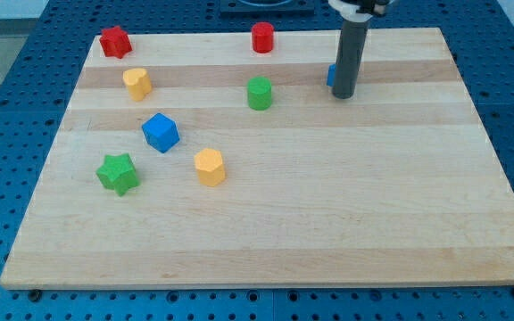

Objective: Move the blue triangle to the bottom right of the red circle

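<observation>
The red circle (262, 37) stands near the board's top edge, a little left of centre. The blue triangle (331, 75) lies down and right of it; only a small blue sliver shows, because my rod hides most of it. My tip (343, 94) rests on the board right against the triangle's right and lower side.
A red star (114, 41) sits at the top left. A yellow heart (136, 83), a green cylinder (259, 93), a blue cube (161, 132), a green star (119, 173) and a yellow hexagon (210, 167) lie on the wooden board (346, 205).
</observation>
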